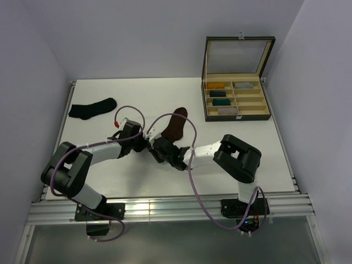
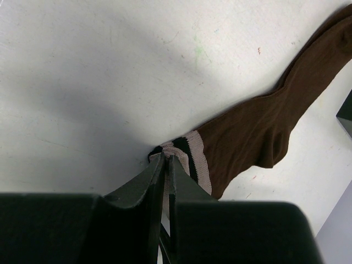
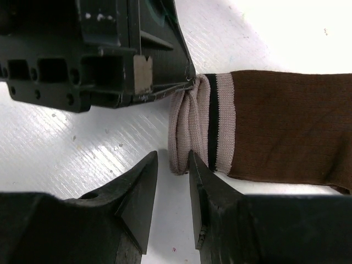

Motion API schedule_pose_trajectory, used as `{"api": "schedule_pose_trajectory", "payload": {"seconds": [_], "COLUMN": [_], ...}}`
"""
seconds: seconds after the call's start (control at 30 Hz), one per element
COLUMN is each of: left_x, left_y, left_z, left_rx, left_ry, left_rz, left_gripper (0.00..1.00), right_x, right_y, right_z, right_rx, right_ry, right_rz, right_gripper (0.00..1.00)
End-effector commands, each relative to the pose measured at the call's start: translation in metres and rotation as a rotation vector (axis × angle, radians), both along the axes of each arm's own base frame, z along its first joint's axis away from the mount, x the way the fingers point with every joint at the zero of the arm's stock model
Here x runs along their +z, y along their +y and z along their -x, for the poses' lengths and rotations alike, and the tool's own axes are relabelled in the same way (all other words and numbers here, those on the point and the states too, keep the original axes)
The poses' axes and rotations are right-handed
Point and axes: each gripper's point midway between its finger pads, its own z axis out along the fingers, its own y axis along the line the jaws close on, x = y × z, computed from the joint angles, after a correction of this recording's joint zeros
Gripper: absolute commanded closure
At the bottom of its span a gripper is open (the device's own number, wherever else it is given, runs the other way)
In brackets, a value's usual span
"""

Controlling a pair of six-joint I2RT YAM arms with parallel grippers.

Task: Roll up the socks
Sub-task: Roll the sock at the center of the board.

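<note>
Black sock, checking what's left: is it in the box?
No, the black sock lies flat on the table, well left of the box.

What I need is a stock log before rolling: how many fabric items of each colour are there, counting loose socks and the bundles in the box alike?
brown sock: 1
black sock: 1
mustard bundle: 1
teal bundles, one darker: 2
grey bundles: 2
Total: 7
</note>
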Motion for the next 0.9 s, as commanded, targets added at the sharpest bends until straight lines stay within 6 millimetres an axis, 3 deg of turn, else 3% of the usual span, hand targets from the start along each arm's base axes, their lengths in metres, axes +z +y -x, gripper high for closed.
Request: {"api": "schedule_pose_trajectory", "payload": {"seconds": [0.0, 0.17, 0.27, 0.47, 0.5, 0.6, 0.7, 0.87], "left_x": [-0.02, -0.018, -0.015, -0.007, -0.005, -0.001, 0.005, 0.018], "left_y": [0.016, 0.019, 0.019, 0.019, 0.02, 0.021, 0.022, 0.031], "left_z": [0.016, 0.017, 0.016, 0.013, 0.012, 0.011, 0.009, 0.007], "left_rx": [-0.008, -0.003, 0.001, 0.017, 0.023, 0.04, 0.063, 0.122], "left_ry": [0.078, 0.075, 0.067, 0.048, 0.041, 0.027, 0.005, -0.038], "left_rz": [-0.099, -0.115, -0.109, -0.098, -0.098, -0.085, -0.071, -0.059], "left_gripper": [0.87, 0.87, 0.87, 0.86, 0.86, 0.84, 0.73, 0.59], "right_x": [-0.027, -0.041, -0.047, -0.056, -0.057, -0.047, -0.034, -0.008], "right_y": [-0.015, -0.017, -0.018, -0.02, -0.023, -0.017, -0.016, -0.004], "right_z": [0.003, 0.004, 0.005, 0.005, 0.011, 0.017, 0.027, 0.025], "right_rx": [-0.041, -0.058, -0.065, -0.072, -0.072, -0.053, -0.048, -0.011], "right_ry": [0.066, 0.111, 0.155, 0.276, 0.32, 0.452, 0.632, 0.846], "right_rz": [0.094, 0.132, 0.15, 0.146, 0.146, 0.031, -0.117, -0.374], "right_gripper": [0.63, 0.63, 0.71, 1.0, 1.0, 1.0, 1.0, 1.0]}}
